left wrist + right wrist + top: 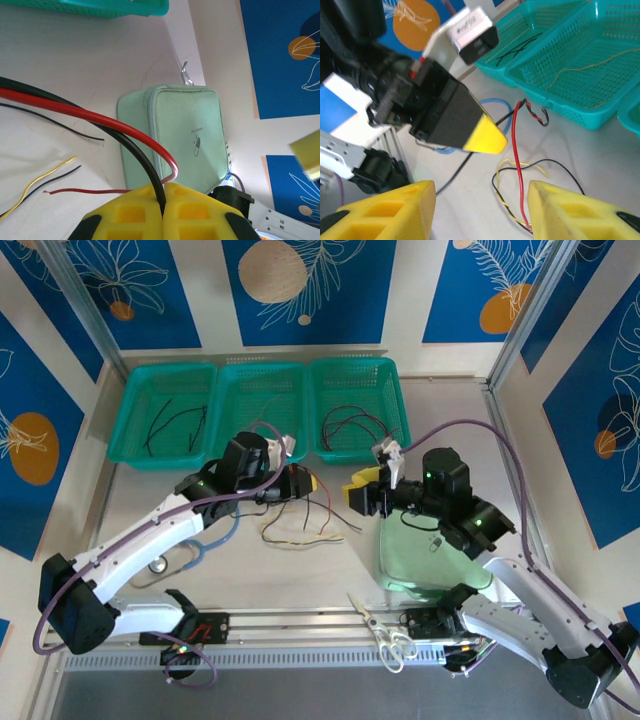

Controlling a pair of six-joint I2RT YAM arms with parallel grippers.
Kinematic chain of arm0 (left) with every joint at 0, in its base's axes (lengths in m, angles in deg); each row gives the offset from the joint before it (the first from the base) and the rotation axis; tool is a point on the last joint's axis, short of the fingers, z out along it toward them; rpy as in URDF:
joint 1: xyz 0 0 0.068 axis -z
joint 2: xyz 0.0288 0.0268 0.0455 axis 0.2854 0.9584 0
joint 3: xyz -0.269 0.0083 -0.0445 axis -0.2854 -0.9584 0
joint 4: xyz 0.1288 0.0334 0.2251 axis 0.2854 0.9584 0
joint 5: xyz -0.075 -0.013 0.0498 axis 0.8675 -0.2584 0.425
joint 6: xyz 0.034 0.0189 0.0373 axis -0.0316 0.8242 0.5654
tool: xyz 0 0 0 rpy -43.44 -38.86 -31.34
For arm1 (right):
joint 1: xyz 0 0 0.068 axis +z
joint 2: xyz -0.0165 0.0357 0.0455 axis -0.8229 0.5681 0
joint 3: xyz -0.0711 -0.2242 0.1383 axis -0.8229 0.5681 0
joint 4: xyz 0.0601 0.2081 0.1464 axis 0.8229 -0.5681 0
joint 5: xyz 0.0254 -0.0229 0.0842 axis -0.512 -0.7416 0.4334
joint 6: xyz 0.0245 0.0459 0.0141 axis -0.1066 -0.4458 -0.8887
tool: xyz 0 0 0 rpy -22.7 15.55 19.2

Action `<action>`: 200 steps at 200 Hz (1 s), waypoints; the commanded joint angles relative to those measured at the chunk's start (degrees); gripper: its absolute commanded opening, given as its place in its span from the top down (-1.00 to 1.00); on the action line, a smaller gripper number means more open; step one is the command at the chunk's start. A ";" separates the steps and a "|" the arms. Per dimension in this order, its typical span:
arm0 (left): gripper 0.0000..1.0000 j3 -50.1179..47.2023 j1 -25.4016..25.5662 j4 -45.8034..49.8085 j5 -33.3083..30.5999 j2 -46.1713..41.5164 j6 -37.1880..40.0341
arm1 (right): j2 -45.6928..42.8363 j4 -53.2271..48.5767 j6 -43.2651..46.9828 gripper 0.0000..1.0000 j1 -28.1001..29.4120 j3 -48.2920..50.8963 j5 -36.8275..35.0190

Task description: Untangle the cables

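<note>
We find the left gripper (163,202) pinched shut on the cables (300,525), which hang from it above the table (290,575), and the right gripper (480,210) parted and empty; a hard pull may tighten their crossings or slip the grip.

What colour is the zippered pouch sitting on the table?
The pouch is pale mint green, shown best in the left wrist view.
</note>
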 commanded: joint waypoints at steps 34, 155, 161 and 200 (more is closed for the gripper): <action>1.00 3.03 0.38 1.39 0.83 -0.30 0.80 | 7.50 9.10 9.57 -0.04 0.92 3.88 5.87; 1.00 2.87 0.31 3.42 0.04 -3.59 1.06 | 15.75 12.33 7.45 0.84 1.12 -0.34 6.79; 1.00 2.78 0.32 3.44 0.04 -3.90 1.06 | 15.76 12.29 7.13 0.90 1.11 -0.45 6.79; 1.00 2.59 0.30 3.90 -0.30 -5.28 1.06 | 14.71 12.14 6.56 0.79 1.14 -0.80 6.79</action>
